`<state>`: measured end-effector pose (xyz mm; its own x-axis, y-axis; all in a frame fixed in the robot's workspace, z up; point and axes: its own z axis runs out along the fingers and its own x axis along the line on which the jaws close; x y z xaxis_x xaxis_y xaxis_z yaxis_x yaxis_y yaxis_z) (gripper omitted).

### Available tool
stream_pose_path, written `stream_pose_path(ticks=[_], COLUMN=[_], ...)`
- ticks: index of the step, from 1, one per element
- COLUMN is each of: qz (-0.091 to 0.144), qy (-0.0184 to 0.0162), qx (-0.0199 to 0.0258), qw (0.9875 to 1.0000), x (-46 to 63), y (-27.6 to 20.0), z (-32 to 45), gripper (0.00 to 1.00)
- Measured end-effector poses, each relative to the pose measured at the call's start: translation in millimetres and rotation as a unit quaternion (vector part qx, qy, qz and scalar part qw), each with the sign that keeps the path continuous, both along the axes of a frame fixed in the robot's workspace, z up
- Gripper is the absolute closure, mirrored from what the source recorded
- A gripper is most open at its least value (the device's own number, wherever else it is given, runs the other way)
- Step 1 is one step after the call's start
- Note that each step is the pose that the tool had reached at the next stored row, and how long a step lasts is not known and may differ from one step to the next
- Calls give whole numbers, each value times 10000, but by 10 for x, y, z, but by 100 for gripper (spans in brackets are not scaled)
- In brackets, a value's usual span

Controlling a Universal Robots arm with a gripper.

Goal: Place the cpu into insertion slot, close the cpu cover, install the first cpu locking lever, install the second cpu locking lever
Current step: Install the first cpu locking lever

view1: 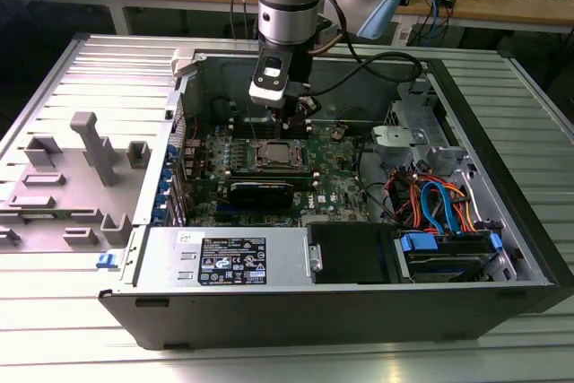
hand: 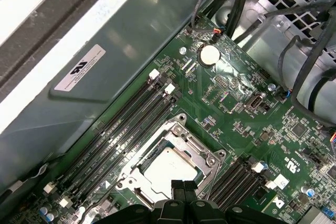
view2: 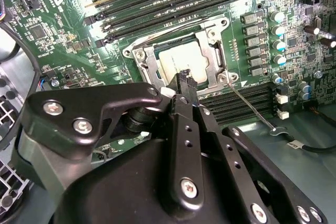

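Observation:
The cpu [view2: 176, 62] [hand: 167, 168] lies flat in the insertion slot [view1: 276, 155] on the green motherboard [hand: 231, 103]. The silvery cpu cover [view2: 209, 59] [hand: 203, 152] lies down around it as a frame. A thin wire locking lever [view2: 251, 105] runs out from one corner of the socket over the black memory slots. My gripper [view2: 184, 77] [hand: 184, 186] [view1: 300, 121] hangs just above the socket's edge, fingers shut together with nothing between them. In the exterior view it stands behind the socket.
Long black memory slots [hand: 126, 124] flank the socket. A black card [view1: 260, 190] sits in front of it in the exterior view. Case walls [hand: 121, 40] enclose the board, with the power supply [view1: 233, 257] in front. Orange and blue cables [view1: 439, 204] lie at the exterior view's right.

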<state>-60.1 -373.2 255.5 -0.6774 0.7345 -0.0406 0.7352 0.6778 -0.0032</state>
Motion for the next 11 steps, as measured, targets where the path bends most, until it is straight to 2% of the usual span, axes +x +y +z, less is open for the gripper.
stream_pose_path(ticks=[9, 11], qz=[10, 81], qy=[0, 0], qx=[0, 0], qw=[10000, 10000], x=[0, 0], y=[0, 0], z=[0, 0], gripper=[89, 89])
